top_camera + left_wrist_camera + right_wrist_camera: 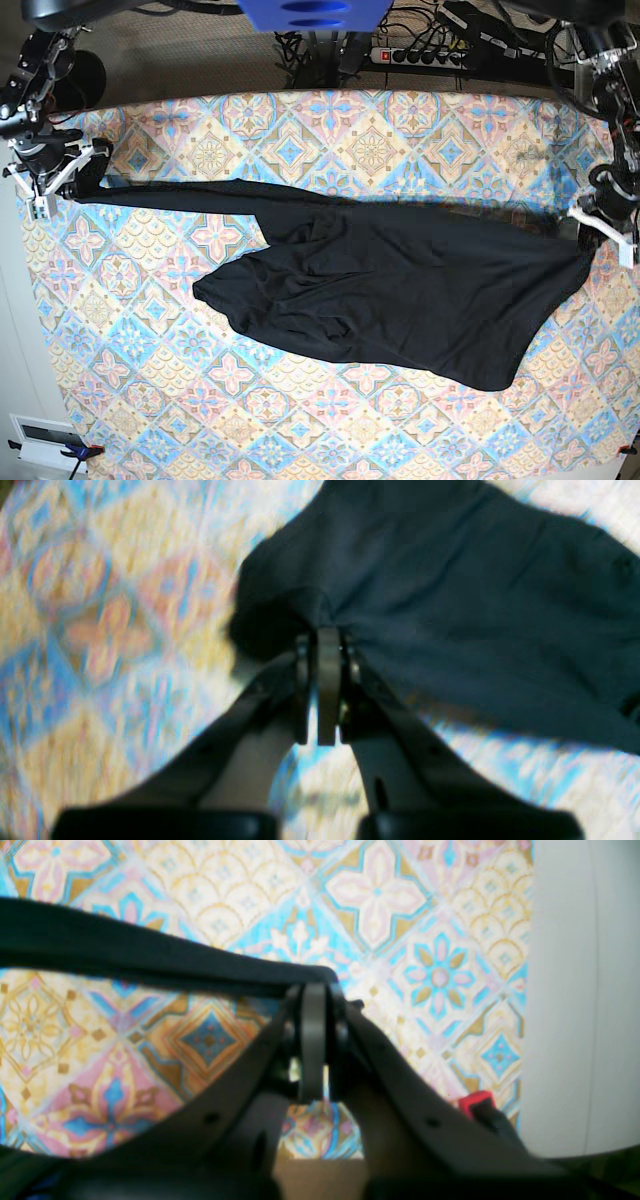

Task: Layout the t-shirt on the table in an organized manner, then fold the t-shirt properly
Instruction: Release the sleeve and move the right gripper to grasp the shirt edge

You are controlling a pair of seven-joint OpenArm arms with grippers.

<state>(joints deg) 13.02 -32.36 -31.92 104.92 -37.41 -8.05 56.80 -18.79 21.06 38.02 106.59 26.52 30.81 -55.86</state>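
T-shirt (400,290) is stretched over the table (300,420) between both arms; an edge is pinched by the left fingers (327,635) and another by the right fingers (314,990).

Even, bright light fills the room. From the left wrist everything smears with motion blur, the bench (100,630) pattern streaking. The right wrist view is sharper on the tiles, though its fingers (313,1040) sit soft and near. The t-shirt (400,285) swallows detail overhead.

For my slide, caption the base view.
Both grippers, left and right, stretch the black t-shirt across the patterned table.
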